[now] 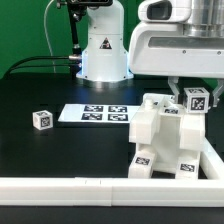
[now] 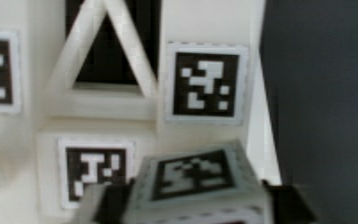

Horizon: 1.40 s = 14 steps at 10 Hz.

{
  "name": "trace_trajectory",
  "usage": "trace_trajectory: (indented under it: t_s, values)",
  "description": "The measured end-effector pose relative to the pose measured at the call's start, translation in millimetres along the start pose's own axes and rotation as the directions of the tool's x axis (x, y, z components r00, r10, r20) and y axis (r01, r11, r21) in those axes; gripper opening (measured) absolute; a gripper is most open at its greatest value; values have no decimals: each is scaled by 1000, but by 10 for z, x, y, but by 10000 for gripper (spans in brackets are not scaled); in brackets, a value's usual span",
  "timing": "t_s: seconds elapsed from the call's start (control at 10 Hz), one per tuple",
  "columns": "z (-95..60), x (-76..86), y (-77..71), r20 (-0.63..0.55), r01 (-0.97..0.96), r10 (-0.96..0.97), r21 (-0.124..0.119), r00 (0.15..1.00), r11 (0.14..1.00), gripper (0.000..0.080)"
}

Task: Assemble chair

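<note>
Clamping on a small tagged piece (image 2: 194, 175), the gripper (image 1: 194, 100) has its jaws pressed against both its sides, right at the top of the part-built chair (image 1: 160, 135), which stands on the black table (image 1: 30, 150) at the exterior view's right, just behind the long white rail (image 1: 90, 187). A hold set off centre could let the piece twist or slip, and since it sits touching or nearly touching the chair's frame, any sideways pull might drag or tip the whole assembly
</note>
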<state>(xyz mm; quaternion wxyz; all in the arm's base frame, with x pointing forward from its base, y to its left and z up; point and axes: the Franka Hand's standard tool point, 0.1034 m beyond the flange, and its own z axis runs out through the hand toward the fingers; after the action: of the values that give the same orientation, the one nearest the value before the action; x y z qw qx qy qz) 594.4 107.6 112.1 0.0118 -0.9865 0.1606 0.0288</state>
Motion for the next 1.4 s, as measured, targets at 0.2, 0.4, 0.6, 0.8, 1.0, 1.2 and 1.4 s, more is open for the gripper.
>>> trace_trajectory:
  t_s: [0.2,0.4,0.6,0.8,1.0,1.2,1.4]
  values:
    - [1,-2,-3,1,-131,131,1,991,991,263]
    - [-1,-8,-19,0,-316,316,1,949,949,263]
    - [6,4,-3,3,-539,539,13,842,842,263]
    - [7,2,-7,5,-694,694,13,720,720,265]
    - [10,-3,-35,18,-846,846,19,533,533,265]
    - [11,-5,-39,20,-861,861,19,509,508,265]
    - [5,-1,-46,18,-805,805,22,593,593,510]
